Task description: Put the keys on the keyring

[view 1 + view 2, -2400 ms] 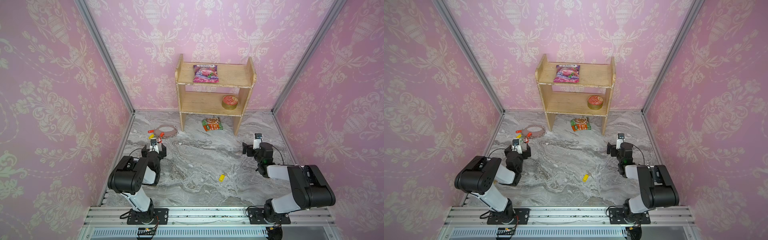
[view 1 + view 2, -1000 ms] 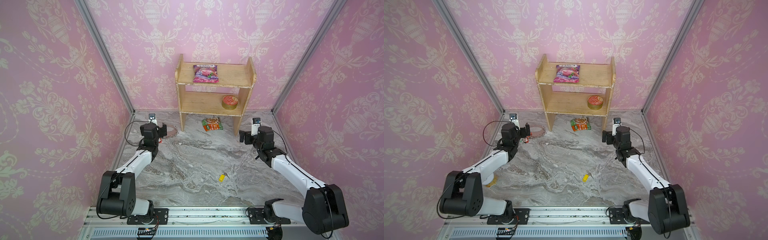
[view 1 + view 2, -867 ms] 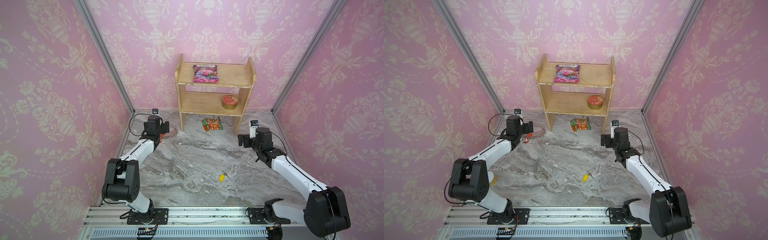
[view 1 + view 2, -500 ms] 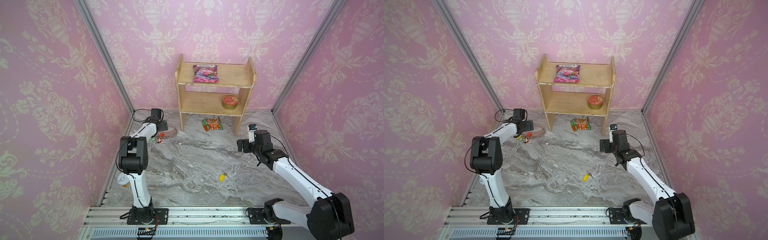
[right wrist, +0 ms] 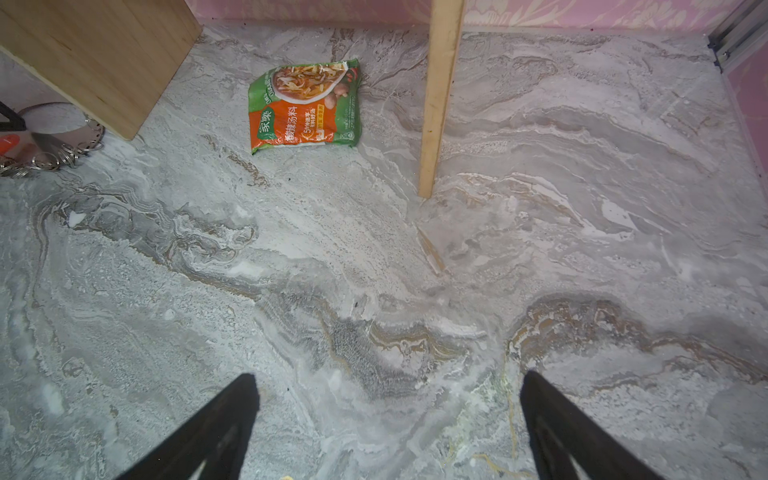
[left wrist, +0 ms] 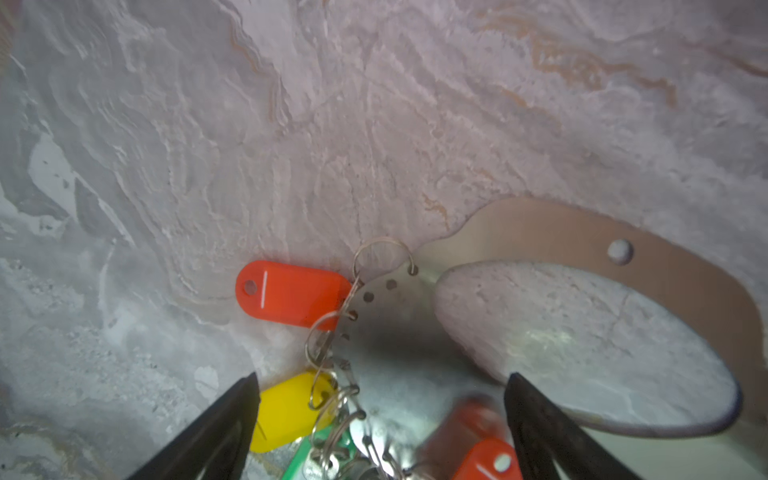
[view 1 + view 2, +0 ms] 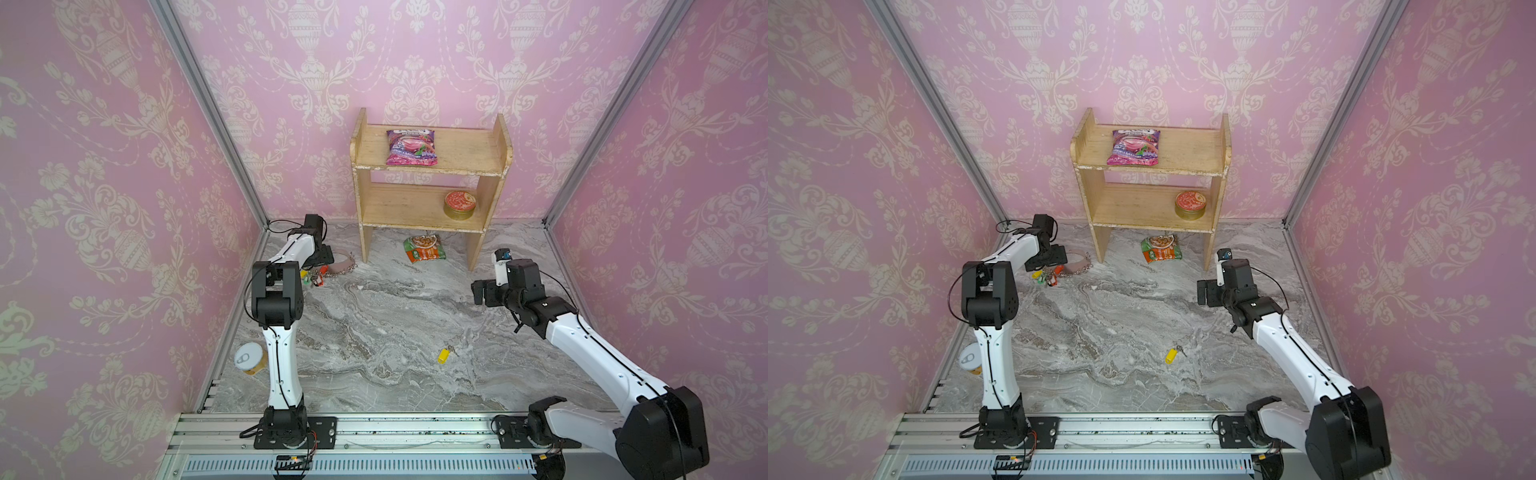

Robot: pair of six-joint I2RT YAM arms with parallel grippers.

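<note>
Now stretches left gripper (image 6: 382,376), wide apart, over keyring (image 6: 623,232) and hung keys (image 6: 291,293); right gripper (image 5: 388,375) apart too, yellow key (image 7: 444,355) unfetched

A staged robot test booth: pink wallpapered panels (image 7: 415,54) in aluminium frames (image 7: 209,112) stand behind the wooden shelf (image 7: 461,156), arms (image 7: 283,365) bolted to a rail (image 7: 415,432) before it.
</note>
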